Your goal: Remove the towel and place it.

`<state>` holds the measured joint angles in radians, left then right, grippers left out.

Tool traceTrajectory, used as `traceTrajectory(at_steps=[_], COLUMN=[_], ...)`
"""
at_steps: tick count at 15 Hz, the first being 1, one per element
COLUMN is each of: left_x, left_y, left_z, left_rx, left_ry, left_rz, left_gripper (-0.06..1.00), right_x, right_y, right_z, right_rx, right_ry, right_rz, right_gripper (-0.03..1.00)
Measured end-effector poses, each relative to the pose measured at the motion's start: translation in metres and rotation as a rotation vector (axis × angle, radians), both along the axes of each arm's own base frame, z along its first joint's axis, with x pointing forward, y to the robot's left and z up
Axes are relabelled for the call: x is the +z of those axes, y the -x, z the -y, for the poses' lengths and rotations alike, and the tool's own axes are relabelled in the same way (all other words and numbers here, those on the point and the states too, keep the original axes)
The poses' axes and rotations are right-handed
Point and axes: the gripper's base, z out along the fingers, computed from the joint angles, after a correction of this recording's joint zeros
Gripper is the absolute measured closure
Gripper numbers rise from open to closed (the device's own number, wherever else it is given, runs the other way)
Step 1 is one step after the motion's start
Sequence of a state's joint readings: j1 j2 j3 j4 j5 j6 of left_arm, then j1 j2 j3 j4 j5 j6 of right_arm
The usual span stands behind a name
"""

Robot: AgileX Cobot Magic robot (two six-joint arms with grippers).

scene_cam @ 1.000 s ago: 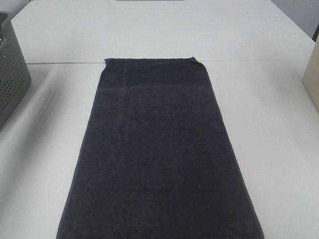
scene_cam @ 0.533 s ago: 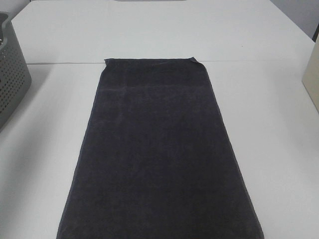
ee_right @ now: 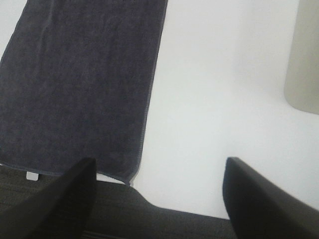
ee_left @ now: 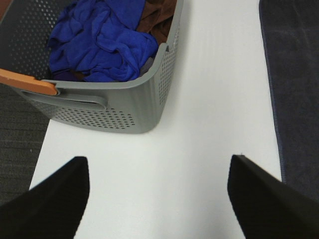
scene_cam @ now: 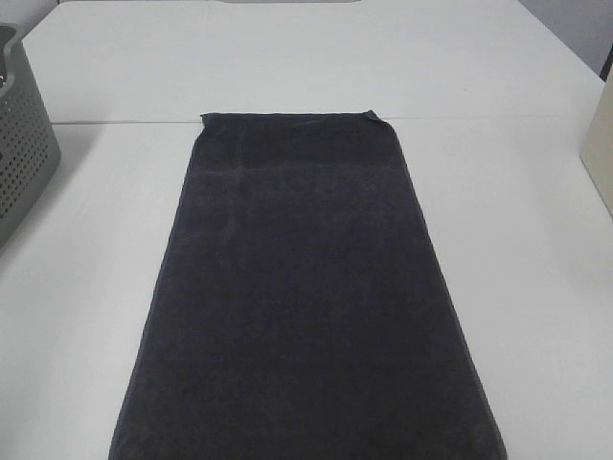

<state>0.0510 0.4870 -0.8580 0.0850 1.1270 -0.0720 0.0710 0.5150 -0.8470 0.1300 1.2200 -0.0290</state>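
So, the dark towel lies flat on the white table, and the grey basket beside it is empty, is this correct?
Not quite. The towel does lie flat on the white table, but the grey basket is not empty. The left wrist view shows bright blue cloth bunched inside it, with some brown cloth next to that.
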Motion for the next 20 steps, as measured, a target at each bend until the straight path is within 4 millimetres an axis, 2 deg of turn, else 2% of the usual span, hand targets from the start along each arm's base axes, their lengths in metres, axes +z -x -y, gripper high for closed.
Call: traceTrajectory(at_steps=[2,5,7,10,13,15,17,20], left_x=[-0.021,-0.042,-0.054,-0.071,-0.080,-0.080,-0.083,-0.084], left_y=[0.039,0.068,0.084,0.081,0.077,0.072,0.065,0.064], left_z=[0.001,0.002,0.003,0.004,0.005,0.007,0.010,0.012], left_rx=[0.012,0.015,0.016,0.008,-0.016,-0.043,-0.084,-0.107], left_ry=[-0.010,-0.012,-0.014,-0.008,-0.007,0.001,0.003,-0.001], left_rz=[0.048,0.114,0.181,0.145,0.107,0.143,0.182,0.187], left_gripper=[0.22,0.22,0.22,0.22,0.22,0.22,0.22,0.22], right_x=[-0.009,-0.022,-0.040,-0.065,-0.089,-0.088,-0.092,-0.093], right_y=[0.029,0.051,0.067,0.075,0.063,0.059,0.058,0.057], right_z=[0.004,0.007,0.008,0.009,0.006,0.005,0.005,0.005], right_rx=[-0.012,0.004,0.041,0.042,0.049,0.047,0.051,0.052], right_ry=[0.017,0.043,0.080,0.080,0.062,0.046,0.044,0.042], right_rz=[0.098,0.179,0.244,0.264,0.230,0.281,0.264,0.257], right_gripper=[0.14,0.11,0.11,0.11,0.11,0.11,0.11,0.11])
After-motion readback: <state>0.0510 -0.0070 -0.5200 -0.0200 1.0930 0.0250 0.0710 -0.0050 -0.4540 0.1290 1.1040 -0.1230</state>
